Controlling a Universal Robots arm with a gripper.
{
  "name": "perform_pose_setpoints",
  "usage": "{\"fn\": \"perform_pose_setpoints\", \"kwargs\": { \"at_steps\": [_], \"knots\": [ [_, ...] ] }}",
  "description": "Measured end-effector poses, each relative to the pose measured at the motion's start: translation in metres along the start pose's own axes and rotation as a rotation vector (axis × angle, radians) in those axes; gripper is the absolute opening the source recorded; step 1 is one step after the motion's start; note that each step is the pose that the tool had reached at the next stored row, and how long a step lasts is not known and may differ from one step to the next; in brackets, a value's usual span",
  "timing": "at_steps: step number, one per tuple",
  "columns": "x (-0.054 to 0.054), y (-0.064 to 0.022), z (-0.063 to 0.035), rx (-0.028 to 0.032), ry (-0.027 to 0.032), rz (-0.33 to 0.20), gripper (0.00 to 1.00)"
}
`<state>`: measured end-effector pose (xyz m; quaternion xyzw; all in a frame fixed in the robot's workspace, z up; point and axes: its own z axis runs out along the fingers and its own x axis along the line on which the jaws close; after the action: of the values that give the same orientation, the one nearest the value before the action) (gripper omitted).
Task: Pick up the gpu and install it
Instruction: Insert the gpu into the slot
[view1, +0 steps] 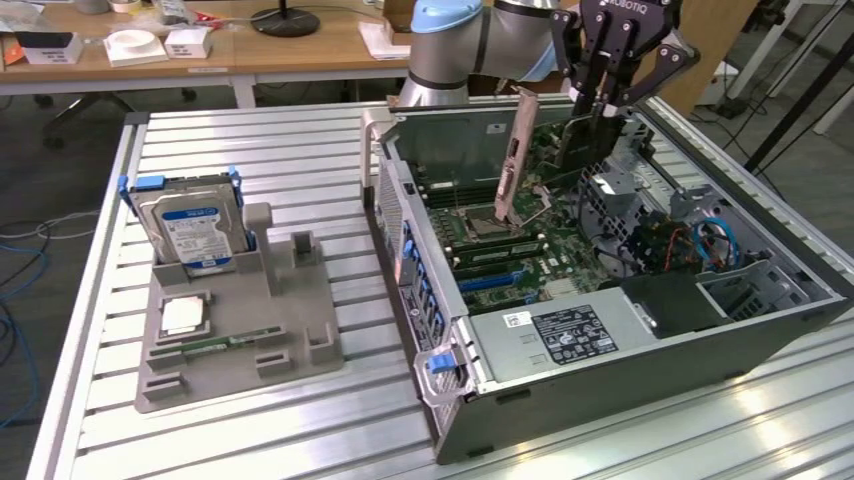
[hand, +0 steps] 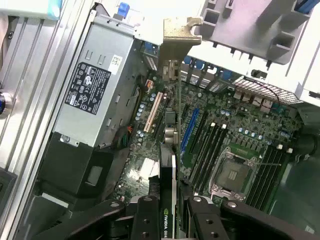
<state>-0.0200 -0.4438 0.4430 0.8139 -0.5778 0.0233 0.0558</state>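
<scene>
My pincer (view1: 601, 105) is closed narrow on the top edge of the graphics card (view1: 577, 150). The card hangs upright over the open computer case (view1: 747, 330), above the motherboard (hand: 235, 130), with its metal bracket (view1: 513, 160) at the end toward the exterior view's left. The hard drive (view1: 191, 230) stands in the grey holder (view1: 300, 330) beside the case.

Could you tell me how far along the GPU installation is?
Pickup is done: the gripper is shut on the gpu. In hand: it hangs upright over the open computer case. Left: it is not yet seated on the motherboard.
</scene>
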Motion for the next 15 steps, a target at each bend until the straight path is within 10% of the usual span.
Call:
{"fn": "perform_pose_setpoints", "kwargs": {
  "at_steps": [15],
  "knots": [
    [0.0,0.0,0.0001,-0.0033,0.0092,0.0,0.26]
  ]
}}
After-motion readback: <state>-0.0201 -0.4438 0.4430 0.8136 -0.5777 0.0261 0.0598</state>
